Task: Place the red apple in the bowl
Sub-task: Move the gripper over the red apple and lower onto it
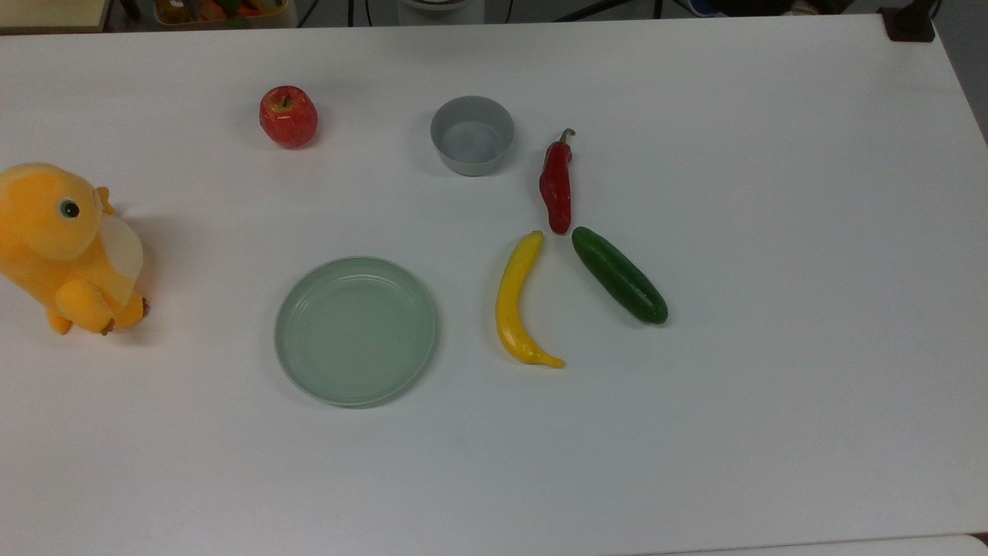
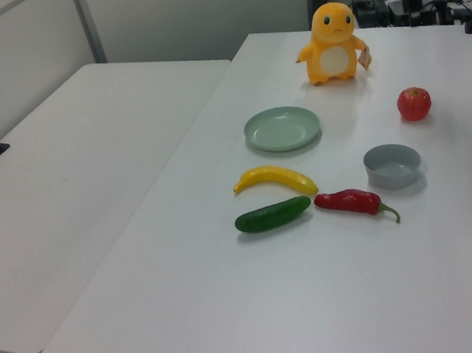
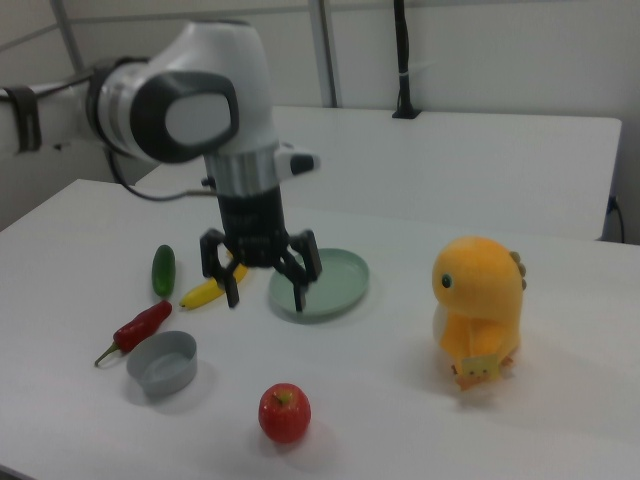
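The red apple (image 1: 288, 116) sits alone on the white table, at the top view's upper left, and is also seen in the left view (image 2: 414, 103) and the right view (image 3: 285, 412). The small grey bowl (image 1: 472, 135) stands upright to the apple's right in the top view, a gap apart, with nothing visible inside it (image 2: 392, 165) (image 3: 162, 365). In the right view my gripper (image 3: 265, 292) hangs open with nothing between its widely spread fingers (image 3: 232, 292). It appears above and behind the apple and bowl, in front of the green plate.
A pale green plate (image 1: 355, 330) lies in the middle of the table. A red chili (image 1: 556, 185), a yellow banana (image 1: 515, 301) and a green cucumber (image 1: 619, 275) lie right of the bowl. A yellow plush toy (image 1: 65, 247) stands at the top view's left edge.
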Robot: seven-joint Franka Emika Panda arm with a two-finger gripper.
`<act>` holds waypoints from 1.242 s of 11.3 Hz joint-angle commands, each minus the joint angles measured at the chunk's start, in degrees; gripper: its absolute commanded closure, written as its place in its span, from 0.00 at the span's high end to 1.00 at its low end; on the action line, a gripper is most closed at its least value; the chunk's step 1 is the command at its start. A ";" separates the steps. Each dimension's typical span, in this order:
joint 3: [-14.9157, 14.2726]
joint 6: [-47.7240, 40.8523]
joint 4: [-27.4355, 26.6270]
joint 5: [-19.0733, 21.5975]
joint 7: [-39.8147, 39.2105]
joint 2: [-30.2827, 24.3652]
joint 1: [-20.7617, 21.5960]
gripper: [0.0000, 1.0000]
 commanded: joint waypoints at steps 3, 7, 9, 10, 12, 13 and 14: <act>-0.41 16.98 -16.43 -5.00 -1.30 -1.05 -1.20 1.00; -0.32 26.67 -23.92 -5.19 -1.30 0.35 -1.56 1.00; -0.32 33.51 -27.34 -5.19 -1.21 1.14 -1.56 1.00; -0.32 35.81 -28.58 -5.19 -1.21 1.84 -1.56 1.00; -0.23 38.54 -29.55 -5.10 -1.04 3.07 -1.29 1.00; -0.14 41.60 -30.60 -5.19 -0.78 3.95 -1.03 1.00; -0.14 43.98 -31.05 -5.10 -0.77 5.00 -1.03 1.00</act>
